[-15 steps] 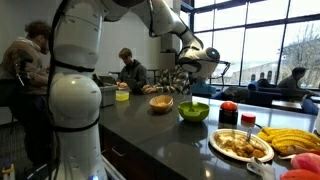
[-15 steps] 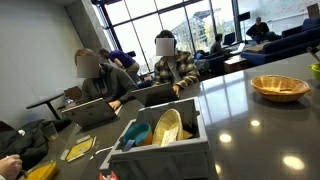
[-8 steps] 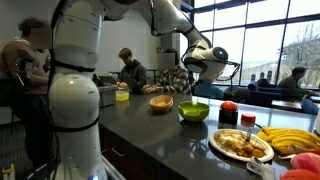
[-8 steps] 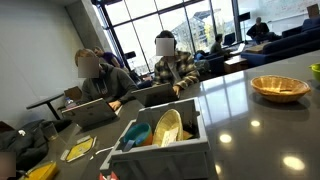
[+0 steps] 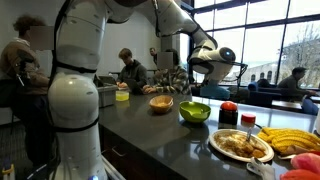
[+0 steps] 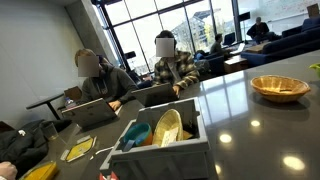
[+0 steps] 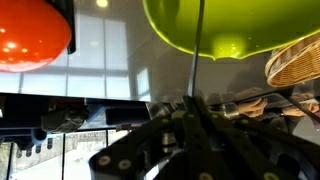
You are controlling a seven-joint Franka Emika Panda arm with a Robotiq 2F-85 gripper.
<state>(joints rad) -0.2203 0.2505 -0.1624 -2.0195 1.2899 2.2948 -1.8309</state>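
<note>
Hanging in the air over the green bowl (image 5: pixel 193 111), the gripper (image 5: pixel 197 78) has its fingers squeezed tight together. In the wrist view a thin dark line runs from them toward the bowl, too thin to tell what it is. The green bowl sits on the dark counter (image 5: pixel 160 135) between a woven basket (image 5: pixel 161 103) and a red-topped jar (image 5: pixel 229 113), with a plate of food (image 5: pixel 214 142) near.

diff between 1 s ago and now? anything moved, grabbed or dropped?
The end effector swept rightward in an exterior view and now hangs high over the green bowl. It stayed shut, and nothing was visibly taken or released. The green bowl shifted slightly; the wicker bowl, plate and grey bin did not move.
</note>
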